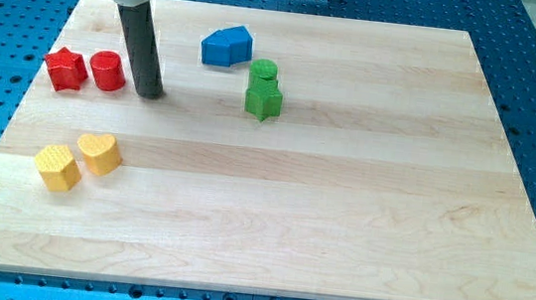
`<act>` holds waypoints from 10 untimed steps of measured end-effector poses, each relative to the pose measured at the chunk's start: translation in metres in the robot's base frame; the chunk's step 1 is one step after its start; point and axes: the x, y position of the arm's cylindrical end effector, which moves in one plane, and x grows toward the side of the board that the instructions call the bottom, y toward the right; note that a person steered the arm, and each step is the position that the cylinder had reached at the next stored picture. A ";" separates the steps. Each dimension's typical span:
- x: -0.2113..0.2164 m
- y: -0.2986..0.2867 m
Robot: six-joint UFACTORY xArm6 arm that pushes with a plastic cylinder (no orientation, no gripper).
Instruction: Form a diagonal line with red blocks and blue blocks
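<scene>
A red star block (65, 70) and a red cylinder (107, 70) sit side by side near the board's left edge, touching or nearly so. A blue block (227, 46), which may be two blue blocks pressed together, lies near the view's top centre. My tip (150, 92) rests on the board just right of the red cylinder, a small gap apart, and well left of and below the blue block.
A green cylinder (263, 71) and a green star block (263, 100) stand together right of the blue block. A yellow hexagon (57, 167) and a yellow heart (100, 153) lie at the lower left. The wooden board (342, 208) sits on a blue perforated table.
</scene>
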 end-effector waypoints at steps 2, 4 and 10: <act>0.001 0.002; 0.049 -0.043; -0.018 -0.055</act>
